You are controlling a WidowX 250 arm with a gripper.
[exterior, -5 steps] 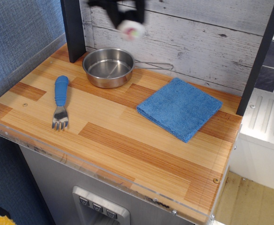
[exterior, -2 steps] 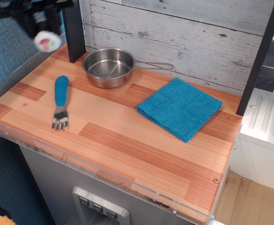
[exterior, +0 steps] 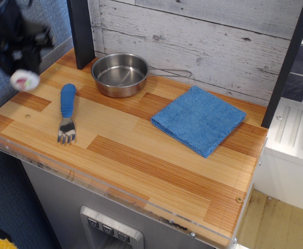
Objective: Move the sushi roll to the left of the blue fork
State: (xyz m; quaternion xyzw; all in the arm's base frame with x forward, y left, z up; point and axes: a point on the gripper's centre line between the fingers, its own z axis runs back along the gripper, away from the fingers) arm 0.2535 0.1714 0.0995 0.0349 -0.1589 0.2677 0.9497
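Observation:
The sushi roll (exterior: 25,80) shows its white end with a pink and green centre, blurred, in the air at the far left above the table's left edge. My black gripper (exterior: 19,62) is blurred by motion and is shut on the sushi roll, holding it from above. The blue fork (exterior: 66,112) lies flat on the wooden table (exterior: 156,161) with its blue handle pointing away and its silver tines toward the front. The roll hangs to the left of the fork's handle, apart from it.
A steel pan (exterior: 120,74) with a wire handle stands at the back of the table. A folded blue cloth (exterior: 198,120) lies to the right. A dark post (exterior: 82,32) stands behind the pan at the left. The blue wall is close on the left.
My gripper has carried the sushi roll from above the pan leftward and down, to a spot left of the fork. The fork, pan and cloth have not moved.

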